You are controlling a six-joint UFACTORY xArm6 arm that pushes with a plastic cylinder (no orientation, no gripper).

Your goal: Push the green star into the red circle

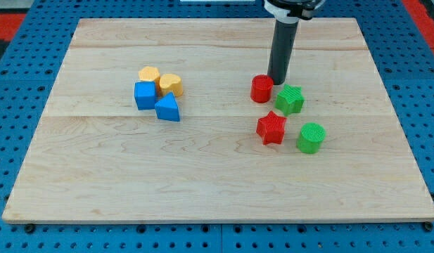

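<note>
The green star (290,99) lies right of the board's middle, just right of the red circle (262,89), a short red cylinder. The two look nearly touching. My tip (278,82) stands just behind them, at the top of the gap between the red circle and the green star, close to both.
A red star (271,128) and a green cylinder (311,138) lie just below the pair. At the left of the middle sit a yellow hexagon (148,74), a yellow heart-like block (170,84), a blue cube (144,95) and a blue triangle (167,108). The wooden board (202,183) rests on a blue pegboard.
</note>
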